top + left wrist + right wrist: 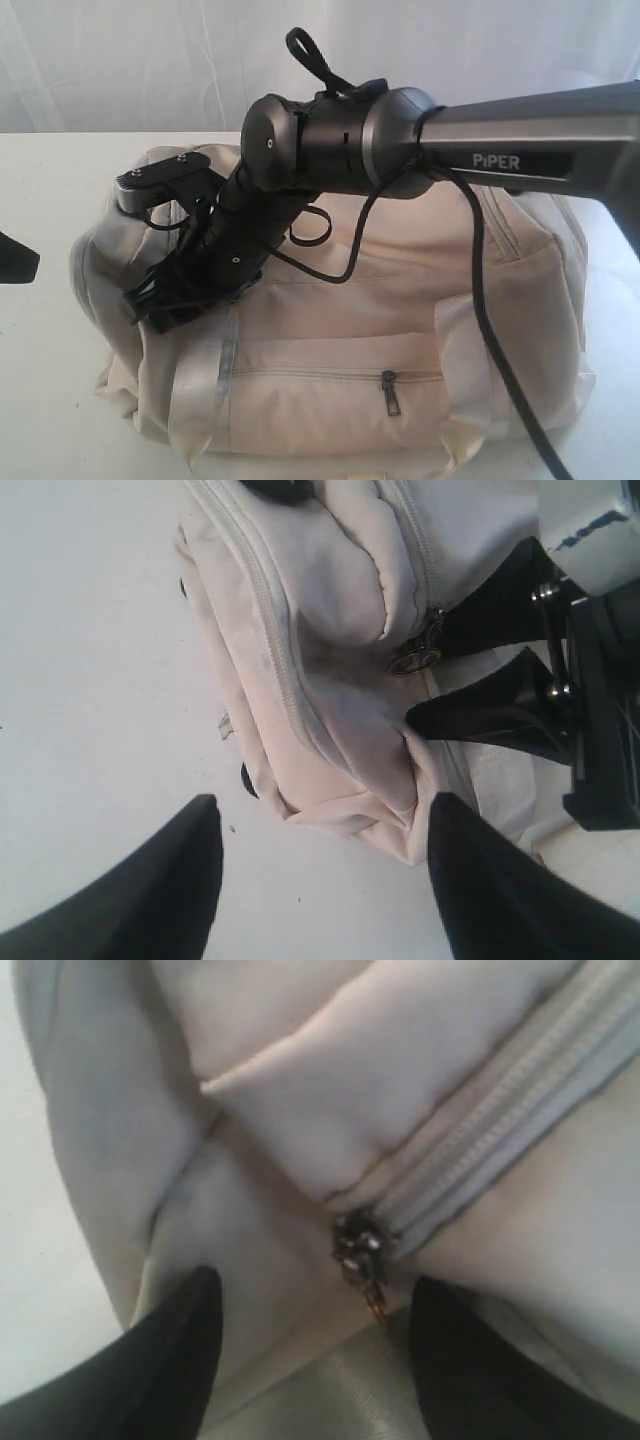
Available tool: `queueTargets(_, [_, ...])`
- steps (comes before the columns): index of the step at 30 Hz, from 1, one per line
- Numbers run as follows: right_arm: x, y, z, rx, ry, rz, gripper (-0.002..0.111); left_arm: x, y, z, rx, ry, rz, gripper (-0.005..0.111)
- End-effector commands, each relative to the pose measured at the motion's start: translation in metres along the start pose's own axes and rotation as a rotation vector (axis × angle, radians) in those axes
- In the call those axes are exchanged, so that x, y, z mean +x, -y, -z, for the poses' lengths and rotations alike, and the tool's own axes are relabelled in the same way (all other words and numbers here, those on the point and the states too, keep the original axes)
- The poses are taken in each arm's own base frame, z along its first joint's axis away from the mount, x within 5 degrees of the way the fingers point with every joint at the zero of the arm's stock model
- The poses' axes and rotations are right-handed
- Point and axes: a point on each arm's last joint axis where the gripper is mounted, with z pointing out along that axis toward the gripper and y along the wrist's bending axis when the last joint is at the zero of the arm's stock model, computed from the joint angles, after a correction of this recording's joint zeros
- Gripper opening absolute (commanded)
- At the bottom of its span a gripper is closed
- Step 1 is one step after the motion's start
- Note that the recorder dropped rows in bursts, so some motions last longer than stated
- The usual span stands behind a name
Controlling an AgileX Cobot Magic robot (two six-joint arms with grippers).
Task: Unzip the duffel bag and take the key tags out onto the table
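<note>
Duffel bag [400,300] sits zipped shut on the white surface [40,330], soft and slumping, so I reckon the cloth will bunch if I tug. The place to take hold is the small dark zipper pull [360,1245] at the bag's end: hard metal, probably slippery. My right jaws straddle it, parted, nothing gripped. My left jaws, parted and empty too, hover just off that end.
</note>
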Motion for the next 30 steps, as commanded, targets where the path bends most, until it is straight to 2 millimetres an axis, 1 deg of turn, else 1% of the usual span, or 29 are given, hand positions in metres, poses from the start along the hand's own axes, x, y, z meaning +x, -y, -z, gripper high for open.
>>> queueTargets(1, [-0.003, 0.001, -0.003, 0.014, 0.04, 0.014, 0.049, 0.002, 0.002, 0.0, 0.016, -0.005, 0.01, 0.063])
queueTargets(7, [-0.006, 0.002, -0.002, 0.028, 0.079, 0.014, 0.037, 0.002, 0.002, 0.0, 0.016, -0.005, 0.01, 0.063])
queueTargets(8, [-0.006, 0.003, -0.002, 0.029, 0.08, 0.014, 0.034, 0.002, 0.002, 0.0, 0.016, -0.005, 0.01, 0.063])
queueTargets(9, [-0.006, 0.003, -0.002, 0.029, 0.081, 0.014, 0.028, 0.002, 0.002, 0.0, 0.016, -0.005, 0.01, 0.063])
queueTargets(13, [-0.006, 0.003, -0.002, 0.029, 0.081, 0.014, 0.013, 0.002, 0.002, 0.0, 0.016, -0.005, 0.007, 0.063])
queueTargets(15, [-0.005, 0.002, -0.002, 0.024, 0.063, 0.015, 0.002, 0.002, 0.002, 0.0, 0.016, -0.005, 0.007, 0.063])
queueTargets(16, [-0.004, 0.002, -0.003, 0.02, 0.053, 0.015, 0.0, 0.002, 0.002, 0.0, 0.016, -0.005, 0.007, 0.063])
queueTargets(19, [-0.001, 0.002, -0.002, 0.024, 0.019, 0.03, 0.0, 0.002, 0.002, 0.0, 0.016, -0.005, 0.007, 0.063])
queueTargets(21, [0.0, 0.001, 0.004, 0.023, 0.007, 0.037, 0.0, 0.002, 0.002, 0.0, 0.016, -0.005, 0.007, 0.063])
queueTargets(22, [-0.001, -0.001, 0.009, 0.02, 0.007, 0.04, 0.0, 0.002, 0.002, 0.0, 0.016, -0.005, 0.007, 0.063])
queueTargets(23, [-0.003, -0.004, 0.02, 0.023, 0.017, 0.057, 0.0, 0.002, 0.002, 0.0, 0.017, -0.005, 0.009, 0.063])
queueTargets(25, [-0.006, -0.008, 0.036, 0.033, 0.046, 0.081, 0.0, 0.002, 0.002, 0.0, 0.017, -0.005, 0.009, 0.063])
queueTargets(27, [-0.01, -0.009, 0.047, 0.053, 0.077, 0.1, 0.0, 0.002, 0.002, 0.0, 0.017, -0.005, 0.009, 0.063])
queueTargets(30, [-0.013, -0.006, 0.055, 0.074, 0.088, 0.104, 0.0, 0.002, 0.002, 0.0, 0.017, -0.005, 0.009, 0.063])
